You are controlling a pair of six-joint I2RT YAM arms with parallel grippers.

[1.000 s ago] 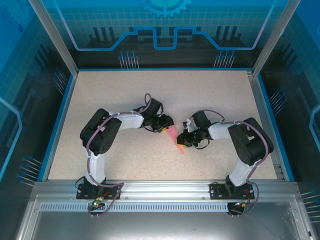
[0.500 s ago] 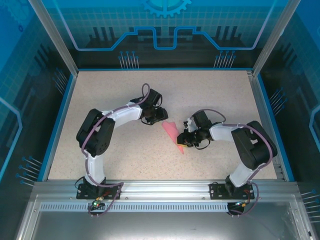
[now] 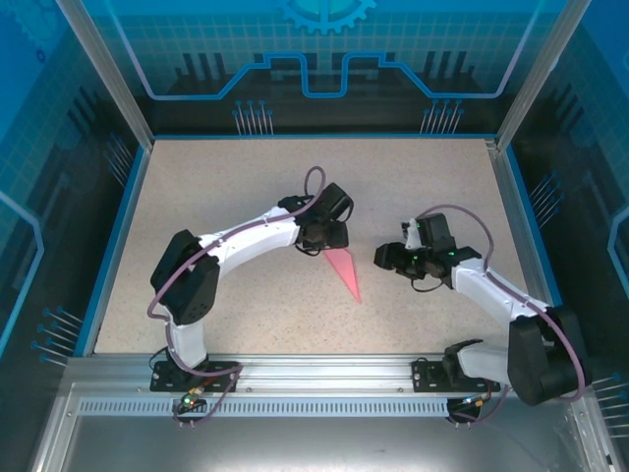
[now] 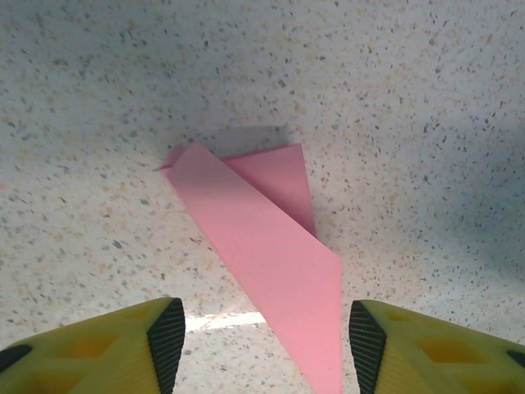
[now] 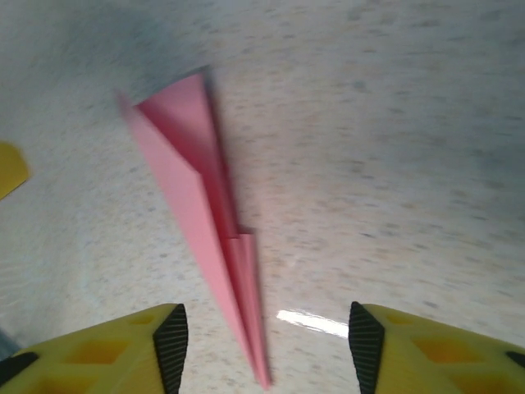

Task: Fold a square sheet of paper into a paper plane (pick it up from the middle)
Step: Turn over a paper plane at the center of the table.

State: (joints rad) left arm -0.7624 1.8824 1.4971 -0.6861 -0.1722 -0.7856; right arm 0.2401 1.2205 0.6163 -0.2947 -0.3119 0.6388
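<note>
The paper plane (image 3: 345, 271) lies flat on the speckled table as a narrow pink dart, its tip toward the near right. My left gripper (image 3: 328, 239) hovers open just above the wide back end. In the left wrist view the folded paper (image 4: 264, 246) runs between the two yellow fingers (image 4: 164, 349) without touching them. My right gripper (image 3: 386, 258) stands open a little to the right of the plane, apart from it. In the right wrist view the dart (image 5: 201, 222) points down between the open pads (image 5: 359, 345), its centre crease showing.
The speckled tabletop (image 3: 226, 187) has a blue rim and clear walls round it. A metal rail (image 3: 314, 369) with both arm bases runs along the near edge. A yellow fingertip (image 5: 10, 169) of the left gripper shows at the right wrist view's left edge.
The right gripper has left the plane and drawn back to the right. The left gripper has risen over the plane's wide end. The plane now lies free.
</note>
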